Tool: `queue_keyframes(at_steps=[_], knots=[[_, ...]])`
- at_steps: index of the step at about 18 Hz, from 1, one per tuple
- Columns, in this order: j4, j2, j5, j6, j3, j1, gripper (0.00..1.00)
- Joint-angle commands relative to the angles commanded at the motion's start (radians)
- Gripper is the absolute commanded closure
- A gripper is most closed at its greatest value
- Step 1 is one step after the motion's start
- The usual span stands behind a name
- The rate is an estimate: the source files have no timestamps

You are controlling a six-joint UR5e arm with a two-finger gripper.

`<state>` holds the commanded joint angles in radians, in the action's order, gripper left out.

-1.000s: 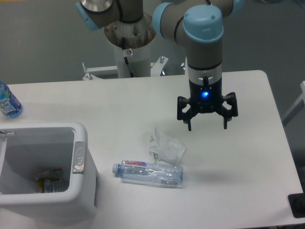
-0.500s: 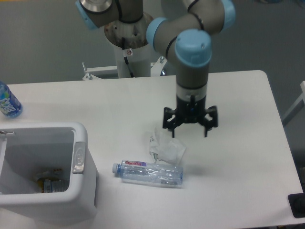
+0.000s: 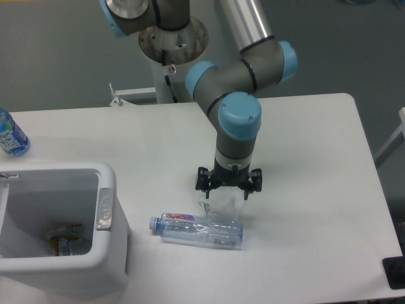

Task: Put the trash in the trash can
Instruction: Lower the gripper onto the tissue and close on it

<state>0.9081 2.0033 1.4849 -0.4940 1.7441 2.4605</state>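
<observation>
Mid-table, toward the front edge: gripper (image 3: pixel 226 184) now down over crumpled wrapper (image 3: pixel 221 205), shifted left and lower than a second ago; jaws spread wide, holding nothing. Grasp looks imminent. Crushed bottle (image 3: pixel 197 229) touching wrapper's front side. Trash can (image 3: pixel 106 218) at front-left corner; blue-labelled bottle (image 3: pixel 9 134) at left edge.

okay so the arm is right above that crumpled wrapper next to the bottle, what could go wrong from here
The open gripper hangs over the crumpled wrapper, which lies against the crushed bottle. Closing there could catch or nudge the bottle, which might roll. The wrapper is thin and springy-looking, so the fingers may pinch only an edge and drop it on the way. The trash can sits well to the left and already holds some items, so a loose wrapper could snag on its rim.
</observation>
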Motion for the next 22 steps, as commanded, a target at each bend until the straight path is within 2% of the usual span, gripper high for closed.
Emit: queue_keyframes(at_steps=[6, 7, 8, 10, 11, 12, 15, 16, 18, 22], knots=[[-0.022, 0.014, 0.017, 0.002, 0.026, 0.0, 0.01], [-0.022, 0.014, 0.028, 0.0, 0.029, 0.0, 0.13], [-0.022, 0.008, 0.032, 0.002, 0.029, 0.0, 0.3], [-0.021, 0.002, 0.035, 0.005, 0.029, 0.0, 0.57], [-0.02, 0.003, 0.038, 0.005, 0.029, 0.0, 0.65], [-0.02, 0.003, 0.049, 0.006, 0.029, 0.0, 0.7], [-0.022, 0.003, 0.083, 0.005, 0.031, -0.006, 0.73], [-0.02, 0.002, 0.083, 0.005, 0.029, -0.006, 0.81], [-0.018, 0.0, 0.083, 0.005, 0.028, -0.006, 0.89], [-0.006, -0.021, 0.083, -0.011, 0.026, -0.006, 0.9]])
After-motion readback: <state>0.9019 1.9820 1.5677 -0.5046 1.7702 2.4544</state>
